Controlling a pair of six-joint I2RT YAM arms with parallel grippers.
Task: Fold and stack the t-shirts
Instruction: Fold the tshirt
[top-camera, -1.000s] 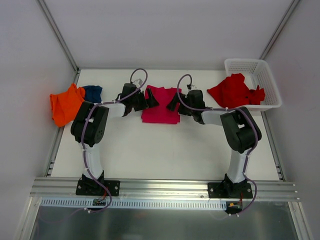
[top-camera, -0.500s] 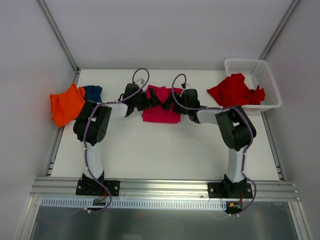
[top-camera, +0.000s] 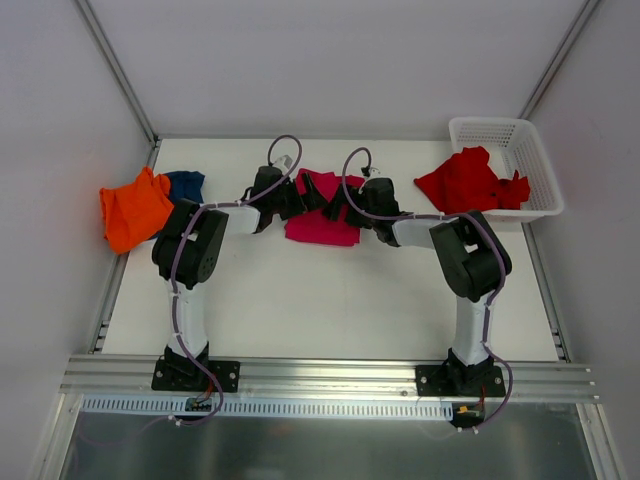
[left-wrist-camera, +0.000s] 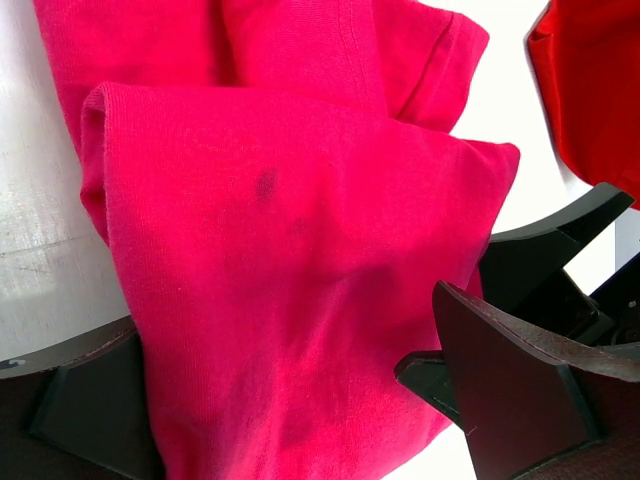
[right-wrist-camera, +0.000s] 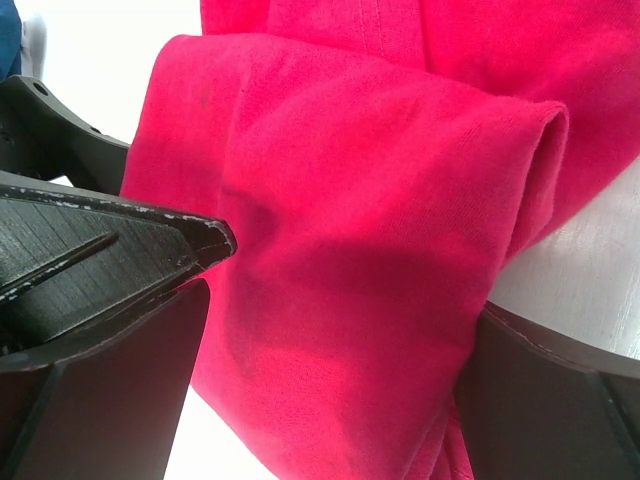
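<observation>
- Pink shirt (top-camera: 322, 210): folded into a thick pad, lies flat mid-counter toward the far edge, between the two arms. Fold edge is rounded and a sleeve hem shows at the far side. Small dark spot on the top layer in left wrist view.
- Left tool (top-camera: 310, 197): low over the pink shirt's left side, jaws wide apart with cloth lying between the fingers (left-wrist-camera: 90, 410). No clamp seen.
- Right tool (top-camera: 340, 209): low over the shirt's right side, facing the left tool. Jaws also wide apart, straddling the folded edge, not pinching it.
- The 2 tools sit close together over the same shirt. Each wrist cam catches the other's black fingers just beyond the cloth.
- Red shirt (top-camera: 465, 180): crumpled, draped over the near-left rim of the basket (top-camera: 497, 132), part inside and part on the counter (top-camera: 330, 300). Just beyond the right arm.
- Orange shirt (top-camera: 133, 208): bunched at the counter's left edge, hanging past it.
- Navy shirt (top-camera: 186, 185): small heap touching the orange one on its right, well apart from the pink shirt.
- Basket: white mesh, far-right corner.
</observation>
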